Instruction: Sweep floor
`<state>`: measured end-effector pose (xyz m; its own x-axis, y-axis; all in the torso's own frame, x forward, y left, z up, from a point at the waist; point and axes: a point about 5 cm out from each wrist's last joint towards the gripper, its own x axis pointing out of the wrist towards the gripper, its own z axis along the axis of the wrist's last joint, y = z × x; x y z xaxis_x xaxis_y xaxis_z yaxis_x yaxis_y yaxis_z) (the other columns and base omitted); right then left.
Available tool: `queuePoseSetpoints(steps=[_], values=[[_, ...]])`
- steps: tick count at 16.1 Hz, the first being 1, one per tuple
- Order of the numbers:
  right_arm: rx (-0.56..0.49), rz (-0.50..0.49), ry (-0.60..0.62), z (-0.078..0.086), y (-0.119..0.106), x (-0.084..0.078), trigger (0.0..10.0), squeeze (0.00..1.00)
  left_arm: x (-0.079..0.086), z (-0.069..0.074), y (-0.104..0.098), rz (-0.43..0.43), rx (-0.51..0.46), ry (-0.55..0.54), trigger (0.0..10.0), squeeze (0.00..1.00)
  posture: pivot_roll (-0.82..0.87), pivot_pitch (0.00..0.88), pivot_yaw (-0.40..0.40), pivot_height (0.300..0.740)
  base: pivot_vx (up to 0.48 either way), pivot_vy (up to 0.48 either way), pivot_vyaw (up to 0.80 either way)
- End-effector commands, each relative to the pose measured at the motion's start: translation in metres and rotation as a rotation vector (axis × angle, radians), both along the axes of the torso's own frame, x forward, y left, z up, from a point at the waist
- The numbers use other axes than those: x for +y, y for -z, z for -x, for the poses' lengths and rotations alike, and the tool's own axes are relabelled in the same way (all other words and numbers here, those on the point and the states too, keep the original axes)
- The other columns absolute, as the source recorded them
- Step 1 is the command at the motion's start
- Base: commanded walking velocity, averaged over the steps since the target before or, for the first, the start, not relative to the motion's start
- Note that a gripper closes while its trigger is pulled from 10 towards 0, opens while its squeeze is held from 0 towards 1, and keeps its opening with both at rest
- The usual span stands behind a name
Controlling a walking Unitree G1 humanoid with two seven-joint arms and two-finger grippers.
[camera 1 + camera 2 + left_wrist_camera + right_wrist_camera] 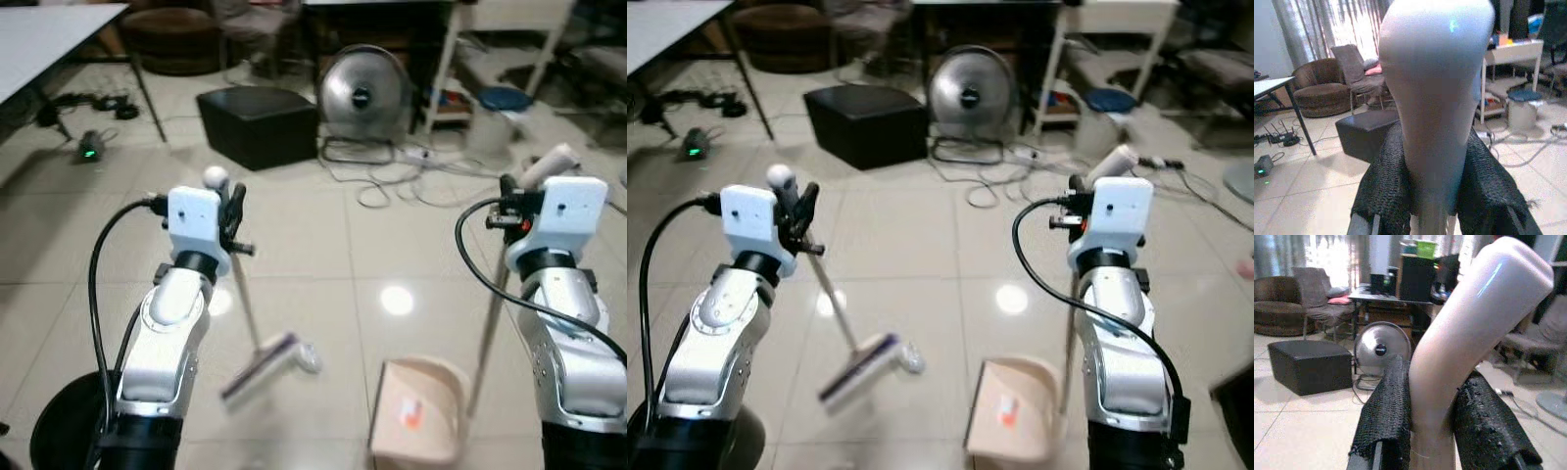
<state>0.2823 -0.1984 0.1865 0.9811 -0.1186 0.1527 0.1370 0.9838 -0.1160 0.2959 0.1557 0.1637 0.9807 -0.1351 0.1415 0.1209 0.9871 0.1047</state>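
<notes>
Left end effector (pixel 233 217) is clamped on the broom (pixel 257 364), near the top of its handle; both black fingers (pixel 1383 188) press against the pale, rounded handle end in the left wrist view. Broom: thin light pole slanting down and away from the left end effector, rounded white knob on top, head blurred, flat, whitish with a dark purple edge. The head sits on the floor (pixel 323 245) just left of the dustpan (pixel 419 409).

Right end effector (pixel 506 211) is pinched on the dustpan's long handle (pixel 1469 333), close to its bent upper end; fingers (pixel 1388 411) touch it on both sides in the right wrist view. Handle is pale cream and smooth, angled at the top, running down as a thin upright pole to the pan. Dustpan is beige with a raised back wall and an orange-white mark inside; it rests on the floor in front of the robot, between the two arms.

Floor is glossy light tile. Beyond the dustpan: a black ottoman (pixel 258 124), a round metal fan (pixel 363 95) to its right, loose cables (pixel 392 176) in front of the fan. A white table (pixel 44 39) stands left of the ottoman.
</notes>
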Motion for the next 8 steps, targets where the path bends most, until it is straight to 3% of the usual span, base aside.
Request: queuePoseSetpoints(steps=[1,4,8], values=[[-0.022,-0.008,-0.063,0.0002,-0.0048,0.0135,10.0,0.00,0.0094,-0.0012,-0.0065,-0.040,-0.031,-0.035,10.0,0.00,-0.04,0.033,0.020,0.740,0.379,0.000,0.00],[-0.022,0.012,-0.061,0.0005,-0.0028,0.0154,10.0,0.00,0.0074,-0.0011,-0.0055,-0.040,-0.029,-0.031,10.0,0.00,-0.04,0.035,0.020,0.740,0.379,0.000,0.80],[-0.038,0.010,-0.019,0.0018,-0.0018,0.0125,10.0,0.00,0.0029,-0.0063,-0.0063,-0.039,-0.030,-0.006,10.0,0.00,-0.04,0.031,0.039,0.740,0.382,0.000,0.00]])
